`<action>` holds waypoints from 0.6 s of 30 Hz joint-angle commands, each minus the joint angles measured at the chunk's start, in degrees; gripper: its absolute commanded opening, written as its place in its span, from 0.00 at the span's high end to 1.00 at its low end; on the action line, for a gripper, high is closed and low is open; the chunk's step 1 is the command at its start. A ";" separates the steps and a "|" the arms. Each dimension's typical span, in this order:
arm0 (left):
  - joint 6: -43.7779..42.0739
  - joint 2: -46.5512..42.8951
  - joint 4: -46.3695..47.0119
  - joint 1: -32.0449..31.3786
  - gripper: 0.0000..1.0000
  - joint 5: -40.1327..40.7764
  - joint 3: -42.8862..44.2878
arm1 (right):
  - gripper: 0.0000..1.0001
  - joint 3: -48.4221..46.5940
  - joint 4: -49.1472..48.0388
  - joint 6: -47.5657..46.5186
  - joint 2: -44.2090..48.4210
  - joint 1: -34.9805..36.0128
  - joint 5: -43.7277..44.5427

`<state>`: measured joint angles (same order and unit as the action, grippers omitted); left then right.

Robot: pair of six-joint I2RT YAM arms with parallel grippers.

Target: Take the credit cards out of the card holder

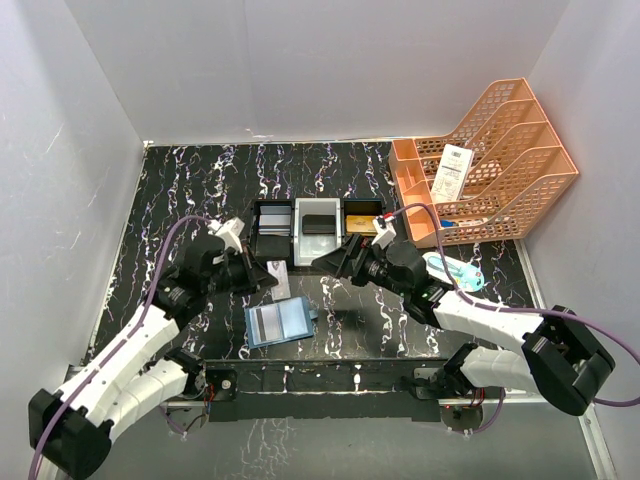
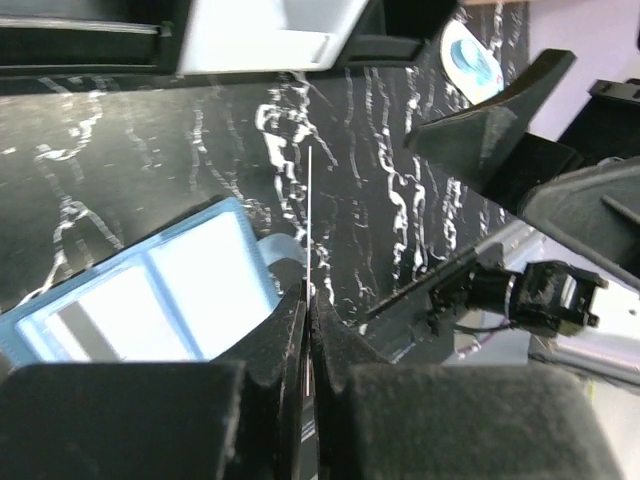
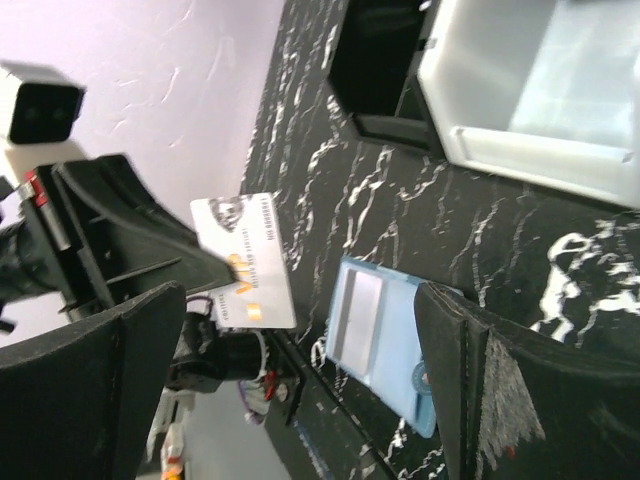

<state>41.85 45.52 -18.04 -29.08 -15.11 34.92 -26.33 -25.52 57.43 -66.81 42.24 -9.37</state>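
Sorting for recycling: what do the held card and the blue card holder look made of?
The card: thin stiff plastic, glossy printed face; edge-on it is a straight line. The card holder: likely vinyl or faux leather, matte teal, clear plastic pockets.

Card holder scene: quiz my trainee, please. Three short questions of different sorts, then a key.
1. True or false: the right claw is shut on a card.
2. Which claw pinches the pale card? A: left claw. B: right claw. C: neither.
3. Fill in: the card holder lies ___, pockets facing up.

Key: 1 false; 2 A; 3 open.
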 commanded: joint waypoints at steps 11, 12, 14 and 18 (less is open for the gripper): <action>9.60 1.18 24.13 11.07 1.00 -30.97 -3.24 | 0.09 -4.33 -23.00 10.22 -8.07 1.29 -19.62; 10.32 1.11 25.48 11.14 1.00 -32.12 -3.27 | 0.11 -4.94 -23.79 10.85 -9.31 1.42 -20.46; 9.97 1.15 24.74 11.15 1.00 -32.45 -1.88 | 0.15 -5.91 -24.06 11.35 -10.60 1.47 -20.65; 9.99 0.04 23.72 11.24 1.00 -32.42 -1.39 | 0.22 -6.55 -24.75 11.28 -10.92 1.58 -20.40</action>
<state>50.22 47.66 3.51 -18.22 -43.22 32.23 -29.61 -42.87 67.59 -78.06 43.66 -27.64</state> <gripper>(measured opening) 0.010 0.811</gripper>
